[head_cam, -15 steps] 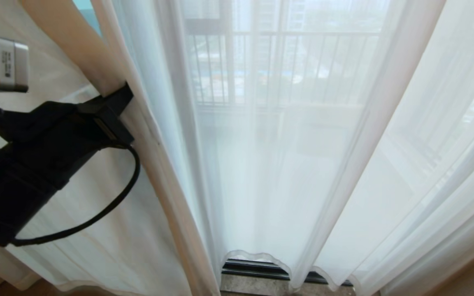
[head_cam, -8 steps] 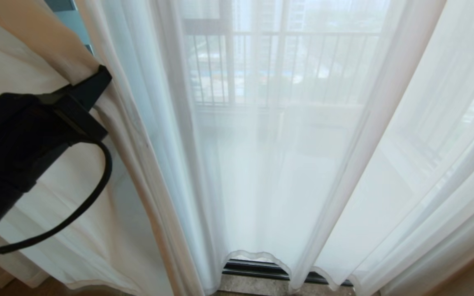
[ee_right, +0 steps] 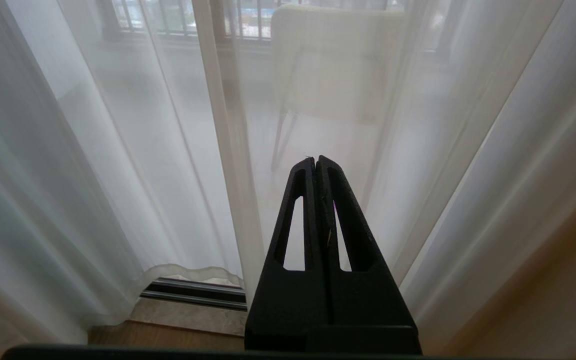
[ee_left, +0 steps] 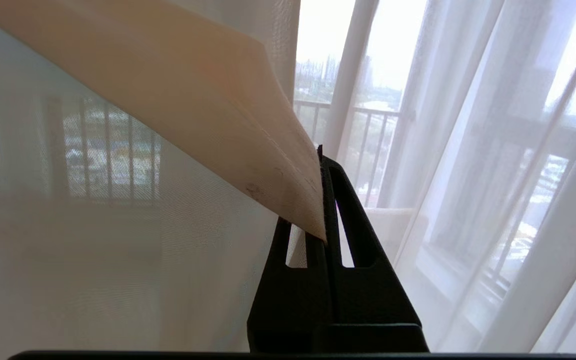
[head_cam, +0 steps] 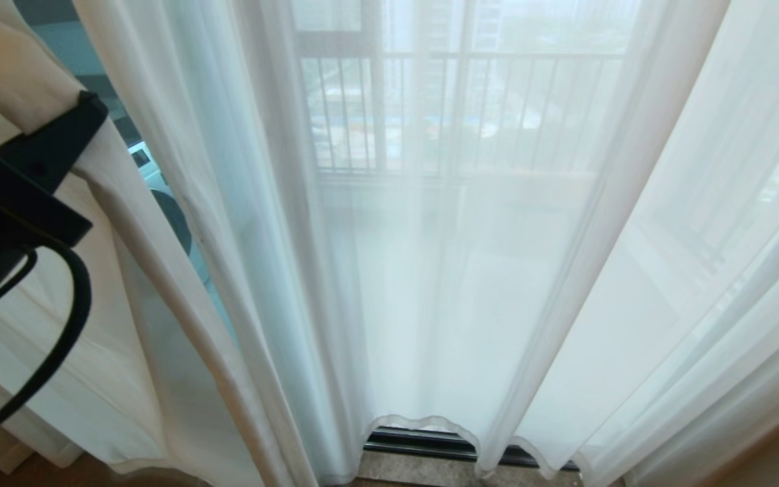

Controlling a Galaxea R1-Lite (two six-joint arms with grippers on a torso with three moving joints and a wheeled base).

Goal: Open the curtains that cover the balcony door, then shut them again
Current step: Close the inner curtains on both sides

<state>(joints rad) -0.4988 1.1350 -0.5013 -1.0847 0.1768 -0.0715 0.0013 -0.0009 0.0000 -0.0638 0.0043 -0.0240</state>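
My left gripper [head_cam: 88, 111] is pinched shut on the leading edge of the left curtain [head_cam: 159, 284], at the left of the head view, with the fabric folded between the fingers [ee_left: 340, 200]. From that pinch the curtain hangs long and slanting down to the right to its hem, and the rest of the sheer [head_cam: 470, 270] lies to my right across the balcony door [head_cam: 430, 443], so I judge the opening pull runs further left. My right gripper [ee_right: 316, 160] is parked low, shut on nothing.

Curtains [head_cam: 430, 270] hanging before the balcony door [head_cam: 423, 443]; left end effector [head_cam: 85, 111] sitting at their left edge; railing [head_cam: 457, 111] standing behind.
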